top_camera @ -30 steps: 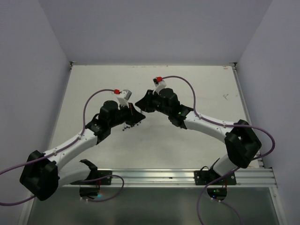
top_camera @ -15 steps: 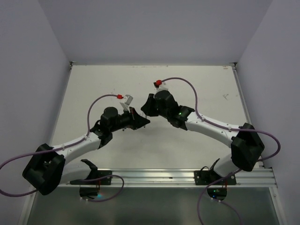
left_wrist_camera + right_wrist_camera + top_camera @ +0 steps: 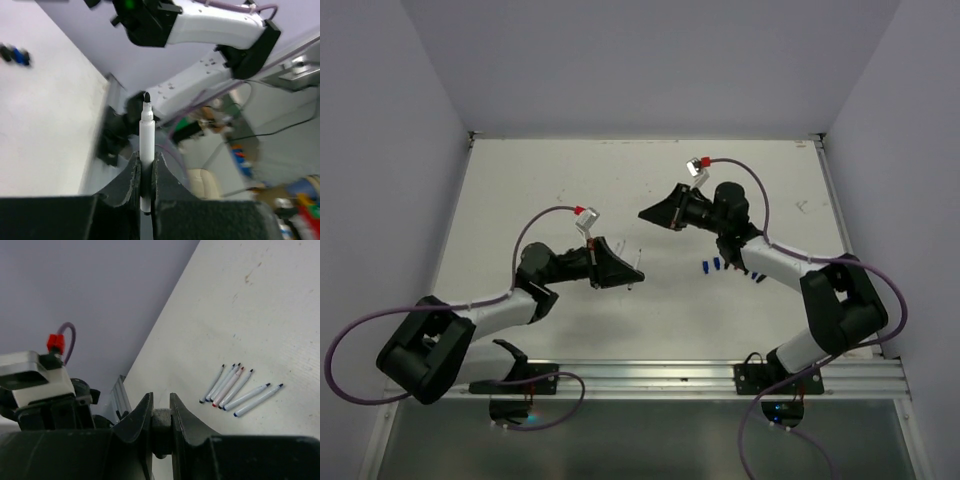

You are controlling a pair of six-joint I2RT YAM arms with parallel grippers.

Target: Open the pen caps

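One tool has a pen, the other a cap.
The left tool (image 3: 145, 162) is clenched on a white pen (image 3: 146, 131), whose bare black tip points up the frame in the left wrist view. The right tool (image 3: 161, 407) pinches a stubby cap (image 3: 161, 421). Loose pen caps (image 3: 717, 263) lie on the desk (image 3: 550, 180), right of centre in the top view. A row of uncapped pens (image 3: 235, 387) lies at the right of the right wrist view.

We are seeing several thin white plastic pen barrels (image 3: 236, 388) lying side by side, tips bare, on the pale scuffed bench (image 3: 250, 300).
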